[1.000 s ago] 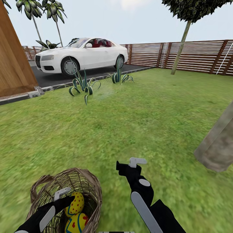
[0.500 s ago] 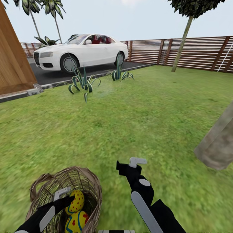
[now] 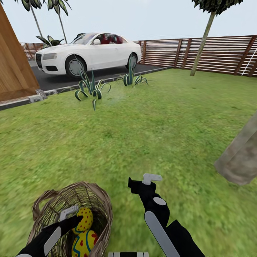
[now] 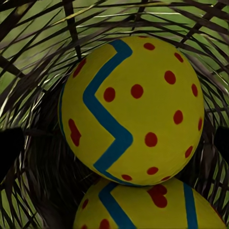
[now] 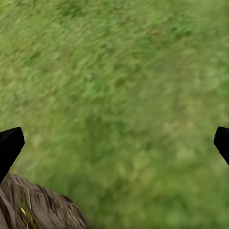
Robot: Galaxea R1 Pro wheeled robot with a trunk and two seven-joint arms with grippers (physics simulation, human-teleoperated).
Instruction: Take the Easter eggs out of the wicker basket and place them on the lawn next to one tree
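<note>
We saw the left gripper (image 3: 75, 213) reaching into the wicker basket (image 3: 96, 194) on the lawn (image 3: 142, 125), its fingers spread wide on either side of the upper Easter egg (image 4: 131, 109), which rested on a second egg (image 4: 148, 207). The right gripper (image 3: 142, 180) hovered over grass beside the basket, fingers spread and empty. A thick tree trunk (image 3: 241, 157) stood nearby.

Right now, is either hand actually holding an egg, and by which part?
Neither holds anything. The left hand is open inside the basket, its fingers either side of the top egg but not closed on it. The right hand is open above the grass.
</note>
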